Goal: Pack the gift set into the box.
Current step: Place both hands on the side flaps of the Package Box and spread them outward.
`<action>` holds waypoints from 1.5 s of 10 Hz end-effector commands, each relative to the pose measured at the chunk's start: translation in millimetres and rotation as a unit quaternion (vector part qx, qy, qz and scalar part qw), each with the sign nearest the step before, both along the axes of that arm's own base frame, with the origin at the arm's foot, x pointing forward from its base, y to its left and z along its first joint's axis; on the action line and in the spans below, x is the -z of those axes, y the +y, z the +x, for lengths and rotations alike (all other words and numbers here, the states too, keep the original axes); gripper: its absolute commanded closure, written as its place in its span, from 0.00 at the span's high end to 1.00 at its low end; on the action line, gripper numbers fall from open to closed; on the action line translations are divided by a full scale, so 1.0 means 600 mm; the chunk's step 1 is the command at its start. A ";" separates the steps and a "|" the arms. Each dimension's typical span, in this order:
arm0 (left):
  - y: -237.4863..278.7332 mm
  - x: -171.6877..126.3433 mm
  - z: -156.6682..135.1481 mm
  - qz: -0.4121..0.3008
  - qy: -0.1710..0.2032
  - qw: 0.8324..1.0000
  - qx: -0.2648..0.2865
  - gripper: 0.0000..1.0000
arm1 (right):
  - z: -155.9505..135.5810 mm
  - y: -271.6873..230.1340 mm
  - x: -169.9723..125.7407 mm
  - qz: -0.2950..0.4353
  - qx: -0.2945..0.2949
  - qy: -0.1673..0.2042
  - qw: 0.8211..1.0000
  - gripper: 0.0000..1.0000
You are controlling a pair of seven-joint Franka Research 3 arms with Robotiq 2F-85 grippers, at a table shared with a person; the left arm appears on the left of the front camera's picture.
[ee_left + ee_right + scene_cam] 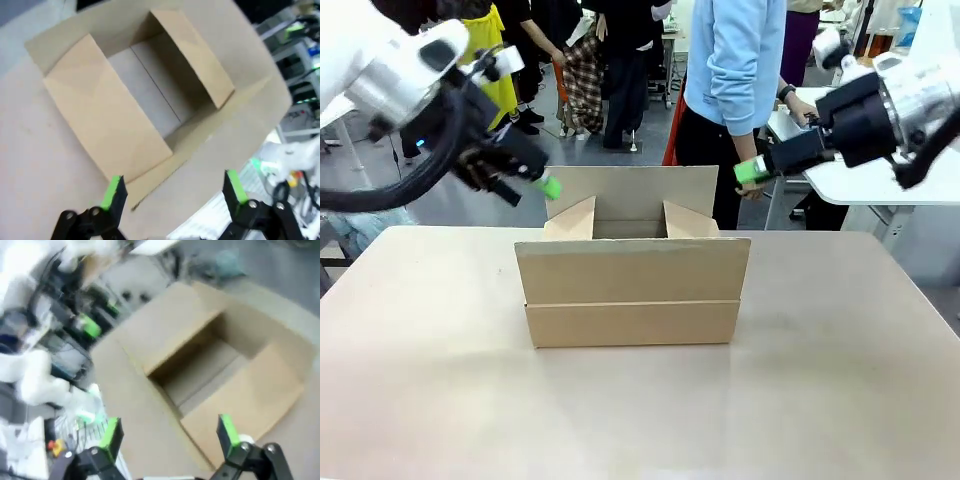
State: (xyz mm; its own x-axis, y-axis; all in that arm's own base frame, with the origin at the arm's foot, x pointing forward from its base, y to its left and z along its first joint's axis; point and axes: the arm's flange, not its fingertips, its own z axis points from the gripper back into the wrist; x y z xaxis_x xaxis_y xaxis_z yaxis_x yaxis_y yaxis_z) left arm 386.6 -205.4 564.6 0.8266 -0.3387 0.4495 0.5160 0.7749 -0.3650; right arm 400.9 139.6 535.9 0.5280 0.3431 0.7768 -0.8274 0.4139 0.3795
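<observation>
The box [632,290] is a plain brown carton standing at the middle of the table with its top flaps open. My left gripper [545,187] hovers above its back left corner and my right gripper [752,172] above its back right corner. Looking down from the left wrist, the left gripper [174,192] is open over the box [110,115], whose inside shows bare cardboard. The right wrist view has the right gripper [170,435] open above the box [170,330] too, with nothing between its fingers. The gift set is out of view.
A person in a light blue top [735,60] stands just behind the box at the far edge. A white side table [880,180] stands at the back right. The beige tabletop [640,400] stretches bare in front of the box.
</observation>
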 end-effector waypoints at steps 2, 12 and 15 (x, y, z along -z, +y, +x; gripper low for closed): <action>-0.111 0.019 0.100 0.113 0.039 0.991 -0.062 1.00 | 0.112 0.018 0.065 0.001 -0.223 -0.087 0.971 1.00; -0.178 0.162 0.133 0.178 0.060 0.977 -0.103 1.00 | 0.137 0.019 0.141 -0.009 -0.225 -0.083 0.971 1.00; -0.204 0.184 0.149 0.178 0.035 0.971 -0.158 1.00 | 0.137 0.019 0.141 -0.009 -0.225 -0.083 0.971 1.00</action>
State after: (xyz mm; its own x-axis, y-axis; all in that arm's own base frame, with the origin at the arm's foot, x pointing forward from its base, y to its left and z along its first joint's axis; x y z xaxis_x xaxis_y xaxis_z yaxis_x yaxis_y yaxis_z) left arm 475.3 -316.9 457.1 0.9346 -0.2303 0.2711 0.2662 0.9584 -0.1034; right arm 484.1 152.0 448.1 0.1925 0.5256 0.8287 -0.9754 0.0100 0.2203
